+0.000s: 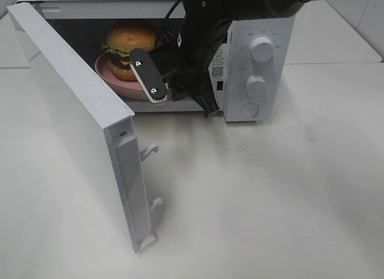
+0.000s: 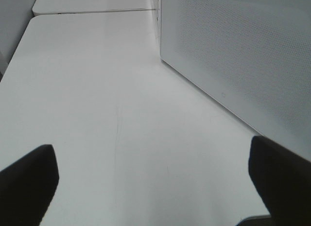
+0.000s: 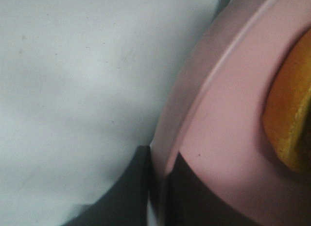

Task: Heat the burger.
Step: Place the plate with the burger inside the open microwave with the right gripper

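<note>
Pink plate carries the burger inside the white microwave, whose door stands swung open over the tabletop. The right fingers are almost closed, pinching the plate's rim (the bun sits just beyond them). The left fingers are spread wide and hold nothing, above the tabletop near a dotted white panel of the microwave. A QR-code sticker sits beside two dials; its print and the dial markings are too small to read.
</note>
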Robot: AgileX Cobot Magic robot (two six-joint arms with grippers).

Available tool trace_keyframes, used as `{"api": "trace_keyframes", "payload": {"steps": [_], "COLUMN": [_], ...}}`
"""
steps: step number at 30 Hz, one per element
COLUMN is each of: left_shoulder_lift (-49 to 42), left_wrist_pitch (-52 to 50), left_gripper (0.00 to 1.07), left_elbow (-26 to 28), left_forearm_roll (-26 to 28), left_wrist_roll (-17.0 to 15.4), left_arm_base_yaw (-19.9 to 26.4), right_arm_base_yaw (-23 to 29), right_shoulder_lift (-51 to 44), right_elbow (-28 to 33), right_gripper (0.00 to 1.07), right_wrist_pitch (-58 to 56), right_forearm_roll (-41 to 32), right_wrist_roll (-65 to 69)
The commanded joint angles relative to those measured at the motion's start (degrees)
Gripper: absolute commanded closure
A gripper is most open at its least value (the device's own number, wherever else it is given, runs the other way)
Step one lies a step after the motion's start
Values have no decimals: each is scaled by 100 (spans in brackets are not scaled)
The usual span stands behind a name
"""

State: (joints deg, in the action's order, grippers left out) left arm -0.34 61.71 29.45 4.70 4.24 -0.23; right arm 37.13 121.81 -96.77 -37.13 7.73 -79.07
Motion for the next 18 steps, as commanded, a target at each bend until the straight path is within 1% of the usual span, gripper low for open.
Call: {"api": "trace_keyframes", "payload": {"steps": [1,7,10,12,18], "left_shoulder_lift": [-80,-80,-80,-80,-80], "left_wrist_pitch": [-52,-52,-52,-52,-52], "left_gripper": [7,7,7,7,7], "left_elbow": [0,0,0,0,0], "left_forearm_roll": [-6,-6,-6,-6,-6], "left_wrist_roll": [-11,-11,-11,-11,-11], "left_arm_base_yaw": [-6,-6,-6,-6,-6], "right_arm_base_yaw": [-23,29,29,74,97], "right_shoulder_lift": [132,418,464,653,888], "right_elbow": [-413,-745,-796,-1037,-1329], "right_gripper": [107,106,106,106,105], "right_wrist_pitch": [246,172,149,132,143], "right_forearm_roll": [86,97,115,126,126], "right_wrist_roll": [218,241,241,241,258]}}
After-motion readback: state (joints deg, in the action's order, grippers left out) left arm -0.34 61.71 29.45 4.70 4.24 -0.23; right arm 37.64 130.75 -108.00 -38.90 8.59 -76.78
